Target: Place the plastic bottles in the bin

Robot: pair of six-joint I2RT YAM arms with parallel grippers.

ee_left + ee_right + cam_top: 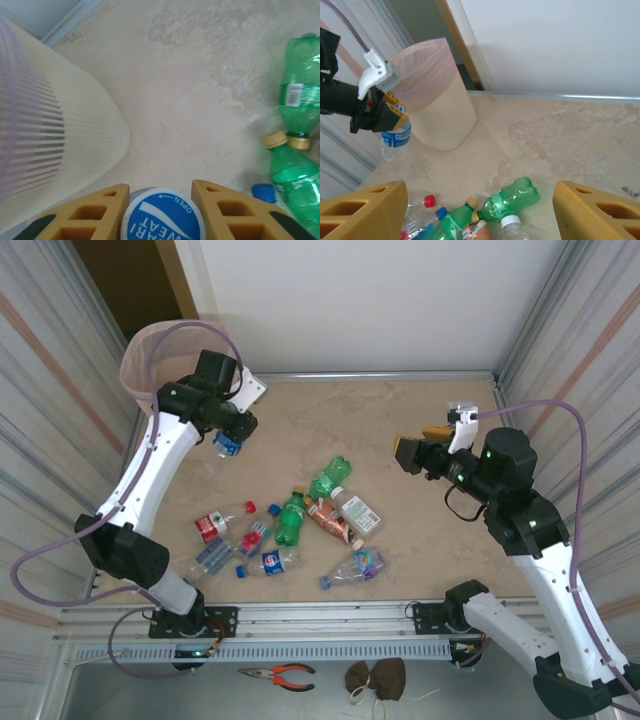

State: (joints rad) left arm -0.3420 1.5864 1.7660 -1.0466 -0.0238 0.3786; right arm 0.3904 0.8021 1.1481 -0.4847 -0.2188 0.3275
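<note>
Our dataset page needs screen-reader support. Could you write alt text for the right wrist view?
The left gripper holds a clear, blue-labelled bottle by its top beside the pale pink bin. In the foreground, green bottles lie on the table between the open yellow fingers of the right gripper.

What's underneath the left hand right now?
A clear bottle hangs below the left hand, gripped at its blue cap, beside the bin. In the left wrist view the cap hides the bottle's body; whether its base touches the table cannot be told.
</note>
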